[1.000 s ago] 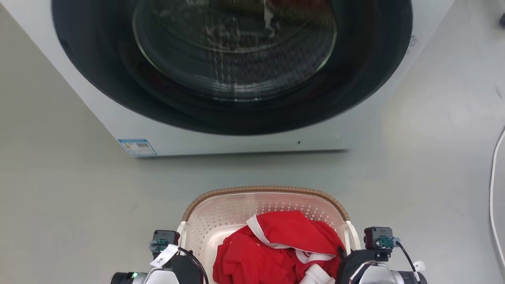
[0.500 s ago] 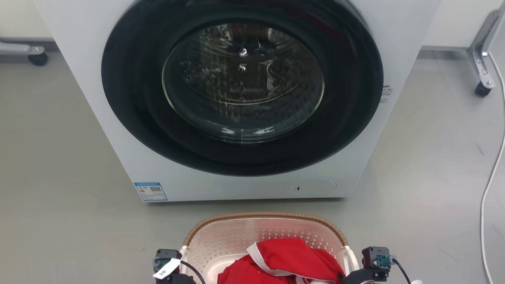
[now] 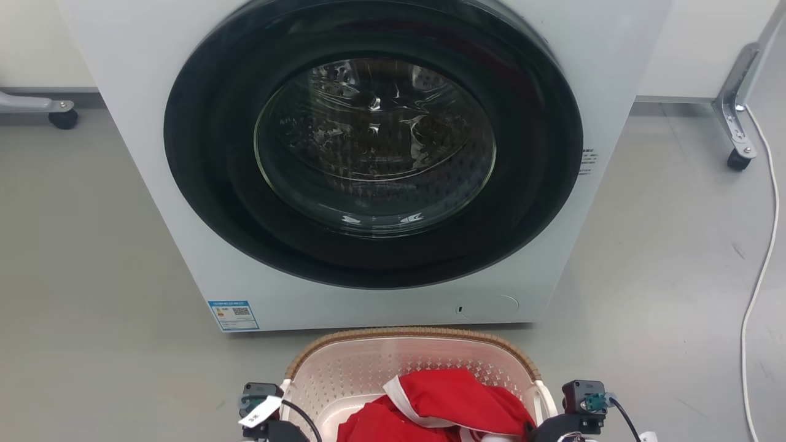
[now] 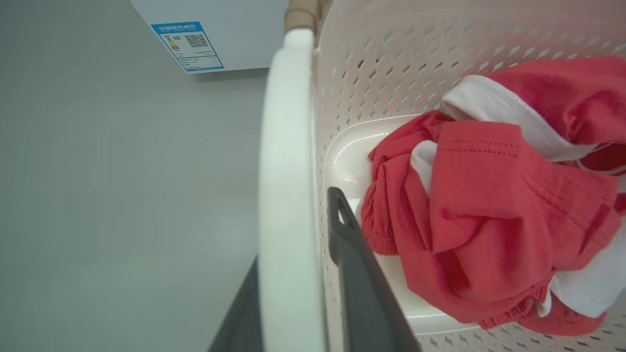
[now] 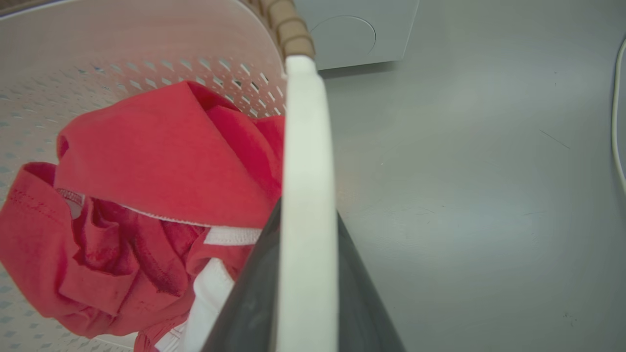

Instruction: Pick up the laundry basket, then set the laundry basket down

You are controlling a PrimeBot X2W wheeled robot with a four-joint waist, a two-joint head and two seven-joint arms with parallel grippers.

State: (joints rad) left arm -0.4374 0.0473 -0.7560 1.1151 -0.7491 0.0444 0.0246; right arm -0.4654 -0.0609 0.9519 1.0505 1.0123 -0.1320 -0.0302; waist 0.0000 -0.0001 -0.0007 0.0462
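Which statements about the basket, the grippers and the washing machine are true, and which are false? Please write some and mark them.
The laundry basket holds red and white clothes. True.
The basket is behind the washing machine. False: it is in front of it.
The left gripper has one finger on each side of a white handle. True.
The right gripper grips the clothes. False: it grips the other handle.
A white cable lies at the robot's left. False: at its right.

Cream perf. laundry basket (image 3: 356, 368), brown rim, upright, red clothes (image 3: 454, 399) inside, near washer (image 3: 123, 153).
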